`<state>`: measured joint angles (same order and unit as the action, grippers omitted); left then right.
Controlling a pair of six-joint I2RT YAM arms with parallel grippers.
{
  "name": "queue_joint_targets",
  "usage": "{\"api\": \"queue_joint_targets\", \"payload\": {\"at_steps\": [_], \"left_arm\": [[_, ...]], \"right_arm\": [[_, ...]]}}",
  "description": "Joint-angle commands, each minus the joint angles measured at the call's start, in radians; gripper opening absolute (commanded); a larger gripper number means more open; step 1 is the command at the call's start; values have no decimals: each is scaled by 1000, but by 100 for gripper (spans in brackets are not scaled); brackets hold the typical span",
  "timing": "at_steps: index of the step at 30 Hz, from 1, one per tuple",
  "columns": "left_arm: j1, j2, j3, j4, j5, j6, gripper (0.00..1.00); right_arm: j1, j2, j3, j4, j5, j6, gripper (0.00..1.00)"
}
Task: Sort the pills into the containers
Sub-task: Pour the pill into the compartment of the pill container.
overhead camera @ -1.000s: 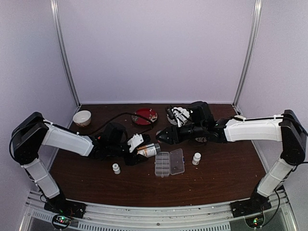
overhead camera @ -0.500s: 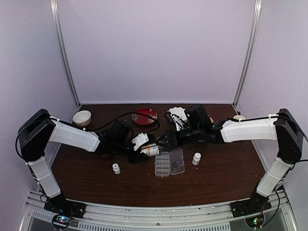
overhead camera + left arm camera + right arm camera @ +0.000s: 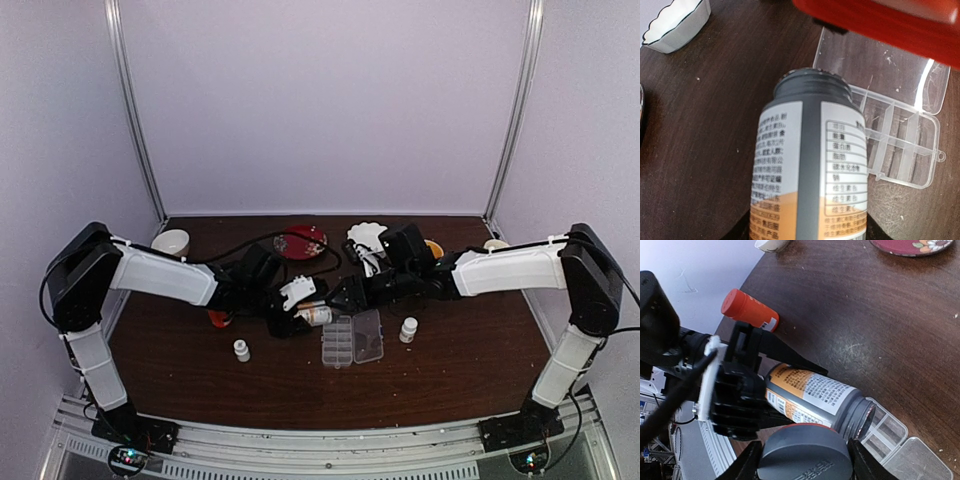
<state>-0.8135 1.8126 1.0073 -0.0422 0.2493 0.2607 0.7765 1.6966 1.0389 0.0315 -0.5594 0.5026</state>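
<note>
My left pincer [image 3: 303, 308] pinches the uncapped bottle [image 3: 810, 165], tipped nearly on its side with its mouth near the pill box [image 3: 895, 140]. My right pincer [image 3: 804, 465] clamps the grey cap [image 3: 804, 447] just beside that mouth. The box lies lid-open on the worktop [image 3: 450, 370], centre front.

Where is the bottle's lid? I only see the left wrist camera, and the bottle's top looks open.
Observer: The right gripper holds the grey cap, close to the mouth of the bottle.
Operator: What else is near the clear box?
Observer: Two small white bottles stand upright, one on each side of the pill box.
</note>
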Motion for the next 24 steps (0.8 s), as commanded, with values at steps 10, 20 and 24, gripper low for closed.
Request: {"api": "queue_joint_targets", "payload": {"at_steps": [10,20,24], "left_arm": [[-9,31,113,-129,-1,18,0],[-9,44,141,-149,12,17,0],[-9,46,142,-150,16,13,0]], "right_arm": [[-2,31,4,-3,81,17,0],[-10,53,-83,247,-16,153,0],[-13,74,-86,211,16,161,0]]}}
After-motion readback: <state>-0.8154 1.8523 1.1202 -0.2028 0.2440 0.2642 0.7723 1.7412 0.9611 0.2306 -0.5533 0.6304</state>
